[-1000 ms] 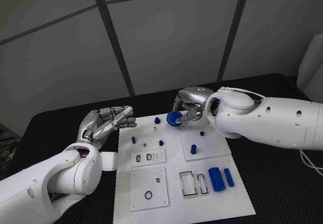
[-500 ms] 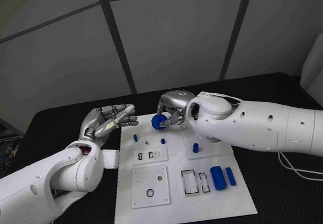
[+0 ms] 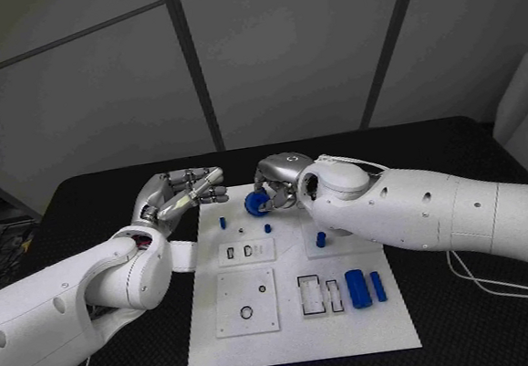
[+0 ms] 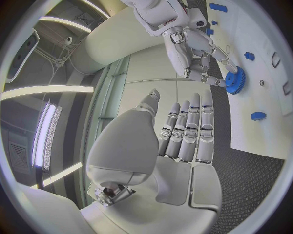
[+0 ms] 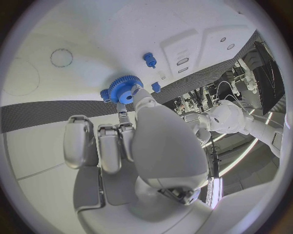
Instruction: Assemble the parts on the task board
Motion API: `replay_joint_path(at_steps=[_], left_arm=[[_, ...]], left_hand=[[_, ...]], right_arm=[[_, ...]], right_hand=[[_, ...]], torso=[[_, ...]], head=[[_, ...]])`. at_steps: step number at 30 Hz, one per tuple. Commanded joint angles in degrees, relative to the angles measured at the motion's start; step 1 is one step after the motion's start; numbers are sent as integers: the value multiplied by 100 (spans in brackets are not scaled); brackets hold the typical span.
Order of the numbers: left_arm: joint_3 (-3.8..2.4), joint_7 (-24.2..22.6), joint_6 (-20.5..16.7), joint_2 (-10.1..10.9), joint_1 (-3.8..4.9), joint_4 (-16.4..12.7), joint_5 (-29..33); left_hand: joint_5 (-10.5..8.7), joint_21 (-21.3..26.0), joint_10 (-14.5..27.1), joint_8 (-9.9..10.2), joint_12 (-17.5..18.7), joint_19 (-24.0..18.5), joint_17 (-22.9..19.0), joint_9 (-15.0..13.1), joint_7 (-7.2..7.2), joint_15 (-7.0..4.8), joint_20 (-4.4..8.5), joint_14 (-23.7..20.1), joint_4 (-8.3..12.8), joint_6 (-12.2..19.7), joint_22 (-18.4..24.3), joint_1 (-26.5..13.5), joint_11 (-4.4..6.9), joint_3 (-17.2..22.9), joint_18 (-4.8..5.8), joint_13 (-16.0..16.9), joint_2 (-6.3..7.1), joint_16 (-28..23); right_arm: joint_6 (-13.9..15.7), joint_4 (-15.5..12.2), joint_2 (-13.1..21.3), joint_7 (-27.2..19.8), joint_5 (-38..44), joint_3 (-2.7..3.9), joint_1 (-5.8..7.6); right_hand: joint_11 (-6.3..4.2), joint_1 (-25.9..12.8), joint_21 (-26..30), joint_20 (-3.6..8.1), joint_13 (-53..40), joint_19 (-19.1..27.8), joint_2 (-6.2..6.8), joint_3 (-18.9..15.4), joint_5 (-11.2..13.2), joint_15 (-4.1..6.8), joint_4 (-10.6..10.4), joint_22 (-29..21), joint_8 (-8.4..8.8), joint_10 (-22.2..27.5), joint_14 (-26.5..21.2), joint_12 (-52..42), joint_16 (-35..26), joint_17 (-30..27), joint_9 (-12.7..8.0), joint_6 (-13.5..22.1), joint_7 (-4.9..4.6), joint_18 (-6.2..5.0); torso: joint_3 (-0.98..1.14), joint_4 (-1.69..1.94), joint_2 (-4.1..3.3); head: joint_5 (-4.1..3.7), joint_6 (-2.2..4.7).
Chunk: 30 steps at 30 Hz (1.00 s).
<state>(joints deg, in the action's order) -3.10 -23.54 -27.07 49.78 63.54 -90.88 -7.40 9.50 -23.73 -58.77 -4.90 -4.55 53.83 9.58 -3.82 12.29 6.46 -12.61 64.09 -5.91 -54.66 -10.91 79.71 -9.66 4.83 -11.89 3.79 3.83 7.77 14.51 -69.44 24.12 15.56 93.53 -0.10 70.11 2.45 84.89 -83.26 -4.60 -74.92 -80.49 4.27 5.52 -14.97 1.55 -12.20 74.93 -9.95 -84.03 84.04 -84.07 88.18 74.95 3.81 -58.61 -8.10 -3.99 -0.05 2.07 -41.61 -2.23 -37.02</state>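
Note:
The white task board (image 3: pixel 299 335) lies in the middle of the black table. My right hand (image 3: pixel 281 183) is over its far end and pinches a blue gear (image 3: pixel 257 203) between the fingertips; the gear (image 5: pixel 125 90) sits just above the board's surface. In the left wrist view the same gear (image 4: pixel 234 80) hangs under the right hand (image 4: pixel 195 53). My left hand (image 3: pixel 186 192) hovers at the board's far left corner, fingers (image 4: pixel 189 131) stretched out and holding nothing. Small blue pegs (image 3: pixel 224 223) (image 3: pixel 268 228) (image 3: pixel 320 240) stand on the board.
Two blue cylinders (image 3: pixel 354 288) (image 3: pixel 377 287) lie at the board's right side beside rectangular slots (image 3: pixel 309 296). A black-outlined round hole is in the left lower plate. The black table (image 3: pixel 497 325) runs wide round the board.
My right hand has carried the blue gear leftward across the board's far end, closer to the left hand. The left hand has barely moved.

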Motion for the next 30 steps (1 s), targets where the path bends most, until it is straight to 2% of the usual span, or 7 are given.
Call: replay_joint_path(at_steps=[1,12,15,19,24,27,30], left_arm=[[-4,-28,63,-9,9,-3,-6],[-5,-20,66,-4,9,3,-6],[-5,-15,70,-7,9,5,-6],[-5,-8,72,-10,9,8,-6],[-5,-5,70,-9,9,10,-6],[-5,-4,73,-7,9,9,-6],[-5,-5,76,-4,9,11,-6]], left_hand=[[-23,-33,29,31,20,-29,6,5,32,30,11,4,26,-10,-6,9,-9,2,167,-5,-58,-34],[-23,-34,30,33,21,-32,7,5,33,30,10,4,29,-10,-7,10,-10,2,167,-5,-60,-36],[-23,-35,31,35,23,-35,9,5,33,31,10,4,31,-10,-7,11,-10,2,167,-5,-61,-39],[-24,-37,40,43,29,-42,13,6,40,33,8,0,35,-3,-9,7,-14,-2,167,-6,-61,-46],[-24,-37,40,43,29,-42,13,6,40,33,8,0,35,-3,-9,7,-14,-2,167,-6,-61,-46],[-24,-37,40,43,29,-42,13,6,40,33,8,0,35,-3,-9,7,-14,-2,167,-6,-61,-46],[-24,-37,40,43,29,-42,13,6,40,33,8,0,35,-3,-9,7,-14,-2,167,-6,-61,-46]], right_arm=[[-66,36,-30,-13,45,-13,6],[-136,162,-94,50,7,-22,4],[-161,181,-103,27,-52,-22,4],[-229,172,-100,-23,-137,-23,4],[-259,148,-76,-70,-215,-23,3],[-49,83,-12,-116,-246,-23,3],[433,-53,144,-265,-348,-22,2]], right_hand=[[11,-75,-21,-27,-785,-13,8,61,-23,-11,-4,73,51,-149,489,39,14,992,7,-79,71,87],[191,-506,19,-175,-410,42,277,102,240,-173,-173,10,538,139,480,408,3,967,-10,662,-124,73],[215,-830,24,-209,-391,47,346,166,151,-195,-430,8,559,155,481,427,5,976,9,713,-142,71],[215,-1333,20,-220,-419,42,270,247,-163,-202,-453,19,515,137,485,402,11,995,29,638,-136,71],[190,-1543,16,-208,-470,36,182,321,-267,-185,-451,29,453,101,488,354,15,1009,46,512,-107,72],[182,-1587,12,-200,-499,31,139,361,-323,-176,-442,39,433,81,491,327,19,1021,48,463,-98,74],[176,-1496,-16,-191,-591,-9,174,421,-388,-169,-385,94,414,14,500,242,34,1064,47,415,-96,86]], torso=[[2,-4,2],[3,-8,-2],[2,-6,0],[3,-4,2],[3,-10,4],[4,-10,3],[12,-15,8]], head=[[5,-1],[4,-4],[2,-5],[6,-8],[8,-10],[10,-6],[11,9]])
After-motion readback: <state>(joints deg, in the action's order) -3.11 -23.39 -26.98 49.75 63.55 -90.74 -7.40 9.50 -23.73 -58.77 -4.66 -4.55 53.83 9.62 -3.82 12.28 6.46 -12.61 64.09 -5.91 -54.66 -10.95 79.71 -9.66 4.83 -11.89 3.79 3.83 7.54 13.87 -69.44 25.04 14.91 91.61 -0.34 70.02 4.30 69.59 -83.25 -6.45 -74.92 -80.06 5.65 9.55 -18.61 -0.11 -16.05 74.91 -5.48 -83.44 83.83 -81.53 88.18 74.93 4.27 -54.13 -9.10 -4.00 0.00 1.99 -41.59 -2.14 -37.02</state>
